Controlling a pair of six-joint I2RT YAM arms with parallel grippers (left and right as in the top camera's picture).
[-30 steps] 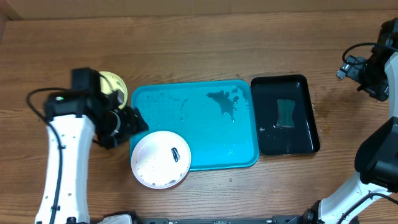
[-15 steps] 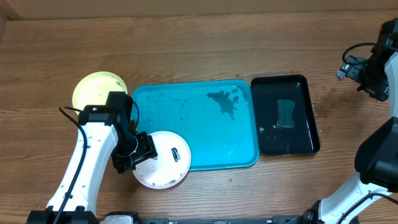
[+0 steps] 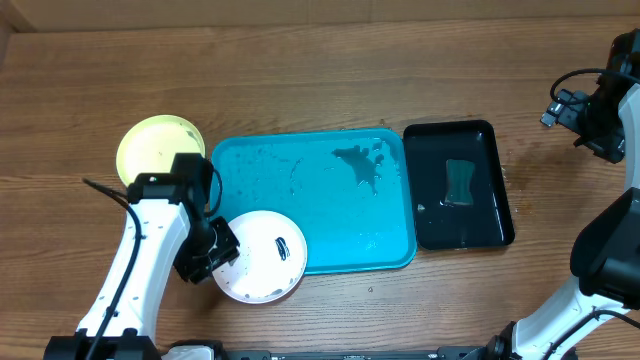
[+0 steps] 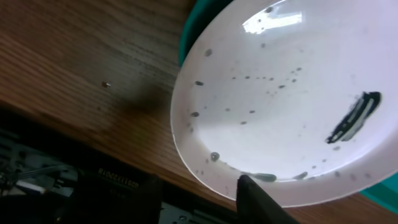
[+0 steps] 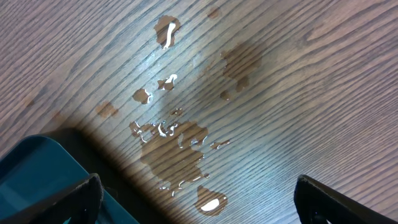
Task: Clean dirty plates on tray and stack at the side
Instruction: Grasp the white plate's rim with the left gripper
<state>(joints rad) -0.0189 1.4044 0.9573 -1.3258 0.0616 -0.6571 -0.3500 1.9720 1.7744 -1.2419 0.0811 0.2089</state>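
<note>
Smeared plate [image 3: 262, 255] is lying across the near-left corner of the turquoise tray [image 3: 330, 230], partly overhanging the table [image 3: 300, 70]. Lime-green plate [image 3: 158, 148] is sitting on the table just left of the tray. Left arm is bending down, its left gripper [image 3: 215, 252] above the smeared plate's left rim, not yet touching it. Right gripper [image 5: 196, 190] is hanging spread wide, holding nothing, over wet wood at the right.

We're looking at a wood-grain table [image 3: 300, 70], mostly matt but shiny where the puddles [image 5: 177, 146] sit. The turquoise tray [image 3: 340, 220] looks like smooth plastic, wet and glossy, and the black tray [image 3: 485, 222] is glossy plastic too. The white plate [image 3: 250, 262] is smooth and shiny with dark smears, while the lime plate [image 3: 150, 145] looks duller.
</note>
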